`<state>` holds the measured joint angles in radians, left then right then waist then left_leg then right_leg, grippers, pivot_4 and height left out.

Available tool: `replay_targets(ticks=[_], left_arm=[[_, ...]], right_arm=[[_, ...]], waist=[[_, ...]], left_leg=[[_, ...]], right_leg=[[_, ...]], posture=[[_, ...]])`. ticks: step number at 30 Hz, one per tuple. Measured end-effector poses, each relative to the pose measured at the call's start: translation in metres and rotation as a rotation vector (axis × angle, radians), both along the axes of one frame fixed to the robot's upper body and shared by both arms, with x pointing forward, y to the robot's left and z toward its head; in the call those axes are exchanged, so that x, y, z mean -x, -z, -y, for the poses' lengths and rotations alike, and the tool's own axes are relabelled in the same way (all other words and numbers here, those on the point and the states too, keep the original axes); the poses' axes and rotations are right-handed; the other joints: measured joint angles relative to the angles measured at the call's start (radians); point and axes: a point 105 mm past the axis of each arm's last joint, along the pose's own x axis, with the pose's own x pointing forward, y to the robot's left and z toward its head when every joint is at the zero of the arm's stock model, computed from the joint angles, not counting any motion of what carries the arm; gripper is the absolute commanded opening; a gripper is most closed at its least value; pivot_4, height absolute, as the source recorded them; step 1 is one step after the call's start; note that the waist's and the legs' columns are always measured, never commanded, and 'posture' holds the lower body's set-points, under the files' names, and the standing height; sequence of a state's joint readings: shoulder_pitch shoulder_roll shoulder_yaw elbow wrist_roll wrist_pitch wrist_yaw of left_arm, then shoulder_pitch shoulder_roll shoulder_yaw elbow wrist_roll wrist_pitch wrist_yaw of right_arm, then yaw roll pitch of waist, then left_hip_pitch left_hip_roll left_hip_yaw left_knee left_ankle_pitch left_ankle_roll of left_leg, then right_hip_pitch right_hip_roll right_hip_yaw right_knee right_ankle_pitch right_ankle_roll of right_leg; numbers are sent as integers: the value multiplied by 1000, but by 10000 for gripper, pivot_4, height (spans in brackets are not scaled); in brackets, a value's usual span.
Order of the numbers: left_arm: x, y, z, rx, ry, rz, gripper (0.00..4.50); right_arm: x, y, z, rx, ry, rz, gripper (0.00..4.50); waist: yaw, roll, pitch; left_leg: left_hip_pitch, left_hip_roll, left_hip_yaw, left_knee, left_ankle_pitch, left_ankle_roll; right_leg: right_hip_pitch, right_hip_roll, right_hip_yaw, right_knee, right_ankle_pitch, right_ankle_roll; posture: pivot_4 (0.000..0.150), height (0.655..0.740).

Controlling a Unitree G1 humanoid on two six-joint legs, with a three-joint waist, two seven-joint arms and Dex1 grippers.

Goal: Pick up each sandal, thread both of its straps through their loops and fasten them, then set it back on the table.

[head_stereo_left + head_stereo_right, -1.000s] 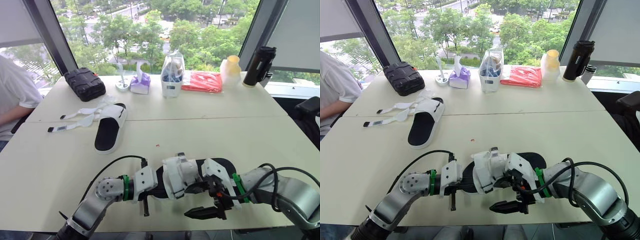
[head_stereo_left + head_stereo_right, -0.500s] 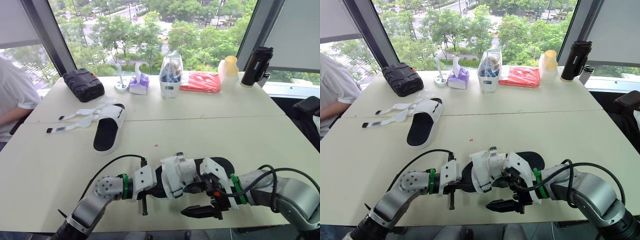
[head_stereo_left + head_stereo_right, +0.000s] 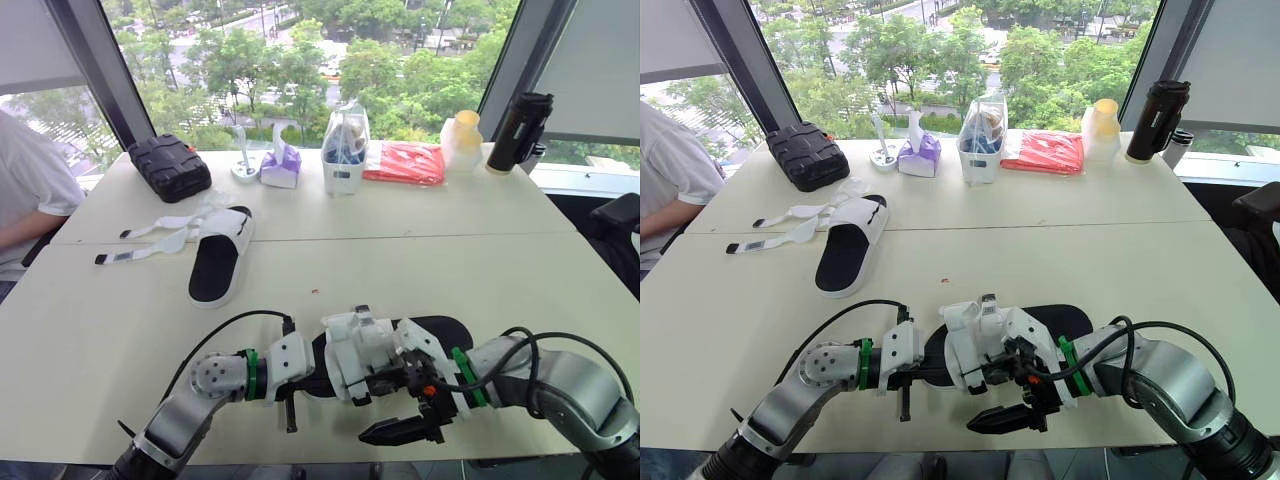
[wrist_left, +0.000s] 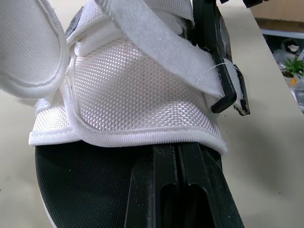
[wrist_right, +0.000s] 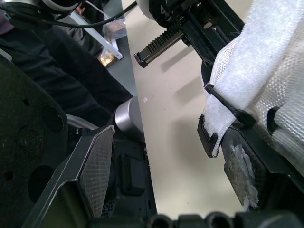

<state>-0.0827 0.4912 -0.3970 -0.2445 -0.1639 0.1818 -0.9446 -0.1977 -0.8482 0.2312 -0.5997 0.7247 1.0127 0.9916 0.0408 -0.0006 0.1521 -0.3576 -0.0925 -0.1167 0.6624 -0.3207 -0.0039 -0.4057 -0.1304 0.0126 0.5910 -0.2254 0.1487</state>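
Right wrist view has the right gripper [image 5: 166,147] with its two black fingers [image 5: 95,164] spread wide. The loose white hook-and-loop strap with a black end tab [image 5: 209,137] hangs in the gap between them. It sits just beside the far finger, the one flecked with white fuzz, and well apart from the ribbed pad of the other. Judged from this, the coming move turns on that offset: the tab is already inside the opening but off to one side.

The black-soled sandal with a white mesh upper [image 3: 355,350] lies near the front edge of the cream table [image 3: 450,270]. Its long axis runs from the robot's left to its right, spanning the two grippers. The left gripper [image 3: 290,372] is at the sandal's left end. In the left wrist view its fingers are pressed together and lie over the black sole at the edge of the mesh upper. The right arm is plainly the nearer one to the strap.

The second black-and-white sandal [image 3: 220,260] rests on the far left of the table, its straps lying splayed and unfastened.
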Motion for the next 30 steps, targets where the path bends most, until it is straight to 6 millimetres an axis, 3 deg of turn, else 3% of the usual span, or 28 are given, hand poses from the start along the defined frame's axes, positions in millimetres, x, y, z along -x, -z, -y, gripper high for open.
replay_targets(ticks=[2, 4, 6, 10, 11, 22, 30], left_arm=[[0, 0, 0, 0, -2, 0, 0], [0, 0, 0, 0, -3, 0, 0], [0, 0, 0, 0, -3, 0, 0], [0, 0, 1, 3, 0, 0, 0], [1, 0, 1, 3, 0, 1, 0], [3, 0, 2, 8, 4, 0, 0], [8, 0, 4, 13, 5, -6, 0]], right_arm=[[-2, 1, -1, 5, 13, -5, 36576], [-4, 2, -2, 8, 22, -14, 31103], [-6, 5, -3, 19, 38, -21, 23342], [-11, 9, -5, 37, 62, -26, 2654], [-10, 10, -4, 42, 63, -30, 185], [-4, 11, 3, 79, 0, -13, 185], [34, 26, 13, 122, -247, -106, 185]], waist=[[0, 0, 0], [0, 0, 0], [0, 0, 0], [1, 0, 0], [0, 0, 0], [2, 0, 0], [1, 0, 0]], left_leg=[[0, 0, 0, 0, 0, 0], [0, 0, 0, 0, 0, 0], [0, 0, 0, 0, 0, 0], [0, 0, 0, 0, 0, 0], [0, 0, 0, 0, 0, 0], [-1, -1, -1, -1, -1, 1], [-1, -2, 0, -2, -6, 4]], right_leg=[[0, 0, 0, 0, -1, 1], [0, 0, 0, 0, -2, 3], [0, 0, 0, 0, -2, 3], [-1, -1, 0, 0, 0, 0], [-1, -1, 0, -1, 0, 0], [-1, -1, -1, -3, 0, 3], [-1, -2, -1, -10, 0, 6]], posture=[[1500, 7400], [1500, 7400], [1500, 7400], [1500, 7400], [1500, 7400], [1500, 7400], [1500, 7400]])
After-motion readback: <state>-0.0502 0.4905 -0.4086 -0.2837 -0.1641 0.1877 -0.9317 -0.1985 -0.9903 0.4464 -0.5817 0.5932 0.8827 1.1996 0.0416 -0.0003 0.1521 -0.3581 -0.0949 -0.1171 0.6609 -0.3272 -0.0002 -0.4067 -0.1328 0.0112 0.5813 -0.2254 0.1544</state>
